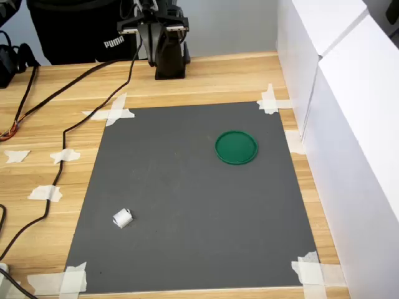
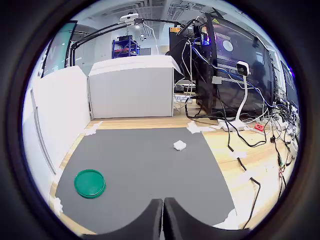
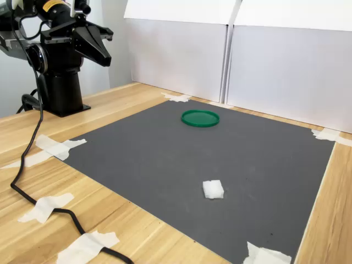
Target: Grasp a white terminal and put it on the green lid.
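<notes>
The white terminal (image 1: 123,218) (image 2: 179,145) (image 3: 213,188) is a tiny ridged block lying alone on the grey mat, near the corner at the first exterior view's lower left. The green lid (image 1: 236,147) (image 2: 90,183) (image 3: 200,118) lies flat on the mat's opposite side, close to the white panels, with nothing on it. My gripper (image 1: 153,28) (image 2: 163,202) (image 3: 104,52) hangs above the arm's base, off the mat's far edge and well away from both. Its fingers are pressed together and hold nothing.
The grey mat (image 1: 187,205) is taped to a wooden table with white tape scraps (image 1: 112,112) at its corners. A black cable (image 1: 62,134) runs along the first exterior view's left. White panels (image 1: 349,124) wall the mat's right side there. The arm's base (image 3: 60,91) stands beyond the mat.
</notes>
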### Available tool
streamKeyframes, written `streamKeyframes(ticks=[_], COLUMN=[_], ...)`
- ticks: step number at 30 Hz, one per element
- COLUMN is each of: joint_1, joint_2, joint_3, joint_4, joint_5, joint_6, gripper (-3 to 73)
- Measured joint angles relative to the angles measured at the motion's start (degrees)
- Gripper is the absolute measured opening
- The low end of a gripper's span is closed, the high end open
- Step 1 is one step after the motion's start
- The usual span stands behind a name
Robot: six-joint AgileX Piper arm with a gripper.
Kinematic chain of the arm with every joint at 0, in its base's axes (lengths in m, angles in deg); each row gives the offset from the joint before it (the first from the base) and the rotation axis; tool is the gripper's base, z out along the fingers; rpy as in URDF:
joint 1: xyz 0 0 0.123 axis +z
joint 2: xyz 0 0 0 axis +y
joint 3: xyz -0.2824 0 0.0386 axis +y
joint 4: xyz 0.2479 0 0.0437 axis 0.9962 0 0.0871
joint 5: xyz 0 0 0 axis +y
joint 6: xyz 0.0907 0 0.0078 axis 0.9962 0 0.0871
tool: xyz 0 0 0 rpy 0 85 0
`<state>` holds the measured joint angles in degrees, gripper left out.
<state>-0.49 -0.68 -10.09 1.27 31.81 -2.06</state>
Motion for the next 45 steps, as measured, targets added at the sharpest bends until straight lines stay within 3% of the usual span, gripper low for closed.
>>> streamKeyframes(ticks=[25,39,45], joint_1=[0.0,0.0,0.0], joint_2=[2.1,25.7,35.0], joint_3=[-3.0,-23.9,-33.7], joint_4=[0.0,0.0,0.0], joint_5=[0.4,6.7,13.2], joint_6=[0.0,0.0,0.0], gripper=[-1.6,-1.6,-1.6])
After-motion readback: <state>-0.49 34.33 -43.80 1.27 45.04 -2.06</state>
